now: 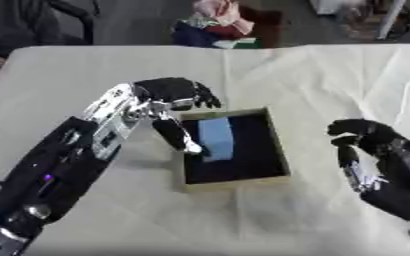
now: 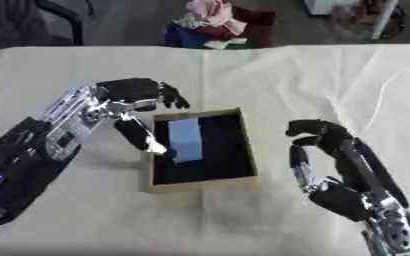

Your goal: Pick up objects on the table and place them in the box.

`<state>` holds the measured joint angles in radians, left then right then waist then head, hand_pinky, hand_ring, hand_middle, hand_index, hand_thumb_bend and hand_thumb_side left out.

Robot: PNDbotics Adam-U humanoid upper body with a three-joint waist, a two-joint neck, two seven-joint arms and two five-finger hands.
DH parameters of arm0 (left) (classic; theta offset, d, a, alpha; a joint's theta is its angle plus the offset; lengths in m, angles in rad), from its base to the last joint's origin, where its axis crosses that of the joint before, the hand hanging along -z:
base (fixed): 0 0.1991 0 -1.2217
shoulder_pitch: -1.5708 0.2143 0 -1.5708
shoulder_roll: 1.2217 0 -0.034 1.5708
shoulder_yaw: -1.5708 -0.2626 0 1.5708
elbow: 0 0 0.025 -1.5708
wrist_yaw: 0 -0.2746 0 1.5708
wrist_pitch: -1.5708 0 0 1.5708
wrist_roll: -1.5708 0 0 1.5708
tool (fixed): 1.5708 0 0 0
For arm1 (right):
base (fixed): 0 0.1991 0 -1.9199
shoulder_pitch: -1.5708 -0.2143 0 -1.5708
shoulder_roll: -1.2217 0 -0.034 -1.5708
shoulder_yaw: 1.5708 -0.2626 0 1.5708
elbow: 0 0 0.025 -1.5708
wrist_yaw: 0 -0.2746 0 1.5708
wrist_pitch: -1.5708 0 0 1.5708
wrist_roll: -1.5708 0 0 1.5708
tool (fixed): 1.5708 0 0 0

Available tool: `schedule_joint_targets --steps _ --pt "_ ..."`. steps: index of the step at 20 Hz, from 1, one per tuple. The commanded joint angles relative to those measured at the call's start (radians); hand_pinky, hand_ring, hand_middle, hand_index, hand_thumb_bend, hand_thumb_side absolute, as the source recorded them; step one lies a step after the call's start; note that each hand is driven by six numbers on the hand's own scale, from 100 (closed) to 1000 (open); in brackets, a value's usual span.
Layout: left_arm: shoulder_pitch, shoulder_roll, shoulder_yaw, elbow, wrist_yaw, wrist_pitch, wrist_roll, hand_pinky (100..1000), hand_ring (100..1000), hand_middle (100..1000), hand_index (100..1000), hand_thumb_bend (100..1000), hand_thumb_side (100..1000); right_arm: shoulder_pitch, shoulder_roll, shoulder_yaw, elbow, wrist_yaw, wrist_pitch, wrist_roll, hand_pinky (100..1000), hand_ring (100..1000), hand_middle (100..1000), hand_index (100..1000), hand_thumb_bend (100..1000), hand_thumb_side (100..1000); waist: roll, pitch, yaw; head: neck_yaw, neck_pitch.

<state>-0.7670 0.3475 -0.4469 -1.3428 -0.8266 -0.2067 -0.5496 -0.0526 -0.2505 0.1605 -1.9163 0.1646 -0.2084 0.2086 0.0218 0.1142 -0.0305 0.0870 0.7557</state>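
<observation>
Left hand hangs over the box's left wall, fingers spread above the rim and the thumb reaching down beside the light blue block, its tip touching or just beside the block's lower left corner; nothing is clasped, so the hand reads as relaxed wide. In the left eye view the block stands inside the box, against the dark floor, toward its left half, so I judge it already delivered. It looks like a stiff, light slab with flat faces, likely foam or plastic; if it needed shifting, a pinch across its two long sides would suit.

From the right eye view, the right hand waits on the cloth-covered table just right of the box, fingers curled in a loose hook and holding nothing. The box sits near the table's middle, with bare cloth on every side and plenty of room to the far edge. I see no other loose objects on the cloth. The box walls are low, so lifting the left hand straight up should clear the rim; the thumb could nudge the block.
</observation>
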Motion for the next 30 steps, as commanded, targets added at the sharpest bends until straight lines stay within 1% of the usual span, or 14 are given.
schedule_joint_targets --steps 1,4,7,9,12,14,16,19,22,26,30 --pt "-0.009 0.025 0.035 -0.059 0.012 0.011 0.011 809 742 751 900 626 579 -0.010 -0.009 -0.006 -0.013 -0.006 0.000 -0.004 724 823 668 812 100 434 -0.001 -0.013 0.001 0.003 -0.005" --pt "0.028 0.055 0.093 -0.157 0.058 0.054 0.069 801 726 733 882 627 605 -0.010 -0.009 -0.010 -0.014 -0.005 0.001 -0.008 724 823 668 812 100 434 -0.002 -0.012 0.004 0.000 -0.006" --pt "0.091 0.092 0.167 -0.247 0.141 0.120 0.145 790 705 711 866 628 625 -0.010 -0.009 -0.012 -0.014 -0.003 0.001 -0.011 723 823 668 812 100 435 -0.002 -0.010 0.012 -0.006 -0.008" --pt "0.148 0.111 0.227 -0.297 0.205 0.166 0.208 782 689 694 852 627 641 -0.010 -0.008 -0.015 -0.014 -0.002 0.001 -0.014 723 823 668 813 100 435 -0.003 -0.007 0.020 -0.009 -0.009" --pt "0.231 0.110 0.297 -0.348 0.318 0.211 0.305 773 672 675 836 625 640 -0.011 -0.008 -0.019 -0.015 0.000 0.002 -0.021 723 823 667 813 100 435 -0.004 -0.006 0.028 -0.013 -0.009" --pt "0.279 0.100 0.331 -0.363 0.383 0.223 0.360 770 667 669 828 625 642 -0.011 -0.008 -0.020 -0.017 0.000 0.002 -0.023 723 823 667 814 100 435 -0.005 -0.004 0.030 -0.014 -0.011" --pt "0.320 0.084 0.362 -0.376 0.422 0.230 0.402 768 663 664 822 627 640 -0.012 -0.007 -0.021 -0.017 0.000 0.002 -0.024 723 823 667 816 100 436 -0.006 -0.003 0.032 -0.014 -0.005" --pt "0.367 0.050 0.398 -0.400 0.454 0.234 0.451 765 658 657 815 631 635 -0.013 -0.004 -0.023 -0.016 0.001 0.003 -0.029 722 822 667 817 100 436 -0.007 0.000 0.031 -0.015 0.007" --pt "0.401 0.023 0.417 -0.417 0.472 0.233 0.487 764 656 654 813 628 637 -0.015 -0.002 -0.024 -0.015 0.002 0.004 -0.032 722 822 667 817 100 437 -0.007 0.005 0.030 -0.026 0.013" --pt "0.440 -0.001 0.430 -0.409 0.481 0.239 0.496 765 658 657 815 628 634 -0.020 0.000 -0.025 -0.014 0.005 0.004 -0.035 722 822 667 817 100 437 -0.005 0.012 0.030 -0.046 0.014" --pt "0.458 -0.020 0.437 -0.400 0.488 0.237 0.503 764 655 654 813 628 632 -0.023 0.002 -0.025 -0.013 0.007 0.003 -0.035 722 822 667 816 100 438 -0.004 0.017 0.028 -0.063 0.014"
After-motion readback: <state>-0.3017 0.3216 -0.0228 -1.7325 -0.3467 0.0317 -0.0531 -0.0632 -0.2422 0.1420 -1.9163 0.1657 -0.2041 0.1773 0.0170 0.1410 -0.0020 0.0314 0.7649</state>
